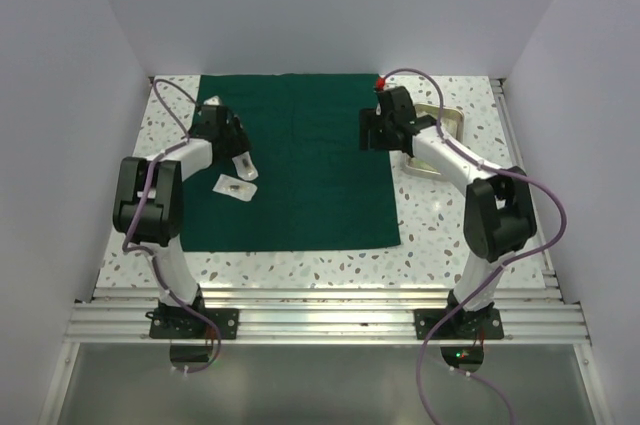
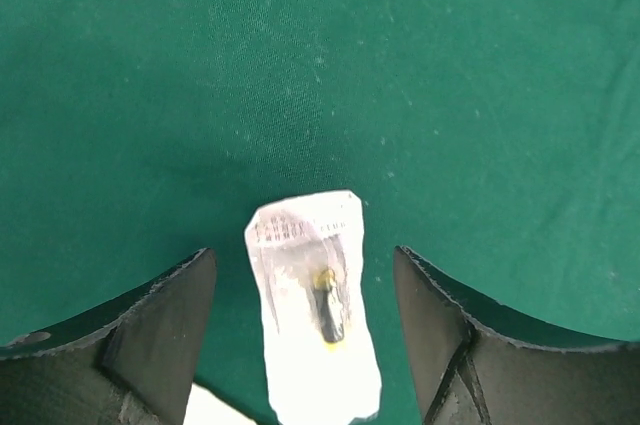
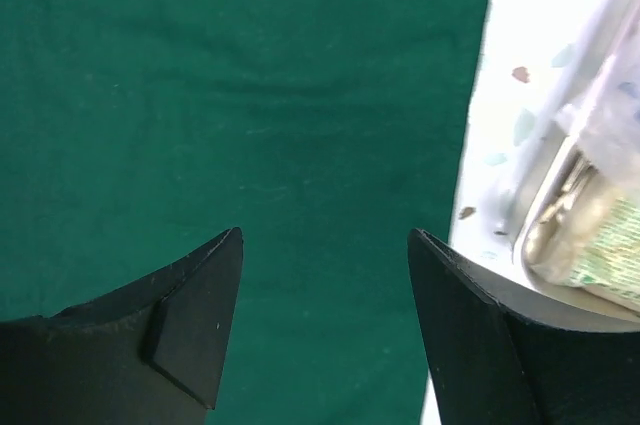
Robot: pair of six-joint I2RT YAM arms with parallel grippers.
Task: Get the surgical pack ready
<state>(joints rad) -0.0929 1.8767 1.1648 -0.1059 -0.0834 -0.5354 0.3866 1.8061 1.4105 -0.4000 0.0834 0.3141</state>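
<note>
Top and wrist views, loading step. The cloth lay spread flat on the table, and no fold had been started. The left gripper hung low over the cloth's left part with its jaws wide apart and nothing between the pads. A clear pouch holding a small dark item lay on the cloth in the gap, touching neither finger. The right gripper was likewise well open and empty, poised over bare cloth just inside its right edge. The tray sat on the table just beside that edge, off the cloth, with packets inside it. Judged from this layout, items were being laid out on the cloth and wrapping had not begun. The next move probably called for the right arm to close about where it was, short of the tray, and for the left to close on the pouch.
</note>
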